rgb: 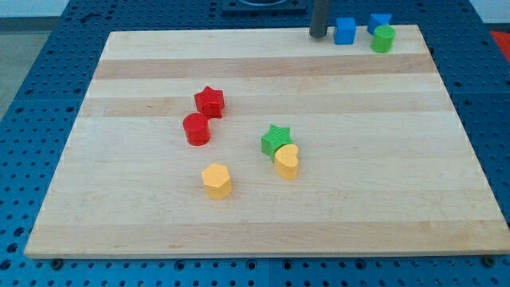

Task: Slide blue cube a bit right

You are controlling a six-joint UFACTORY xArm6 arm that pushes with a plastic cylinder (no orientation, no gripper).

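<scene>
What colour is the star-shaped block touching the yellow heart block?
Green star, seen in the camera view, the only view.

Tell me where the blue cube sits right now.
The blue cube sits at the board's top edge toward the view's right, just right of my tip and left of the green block.
</scene>
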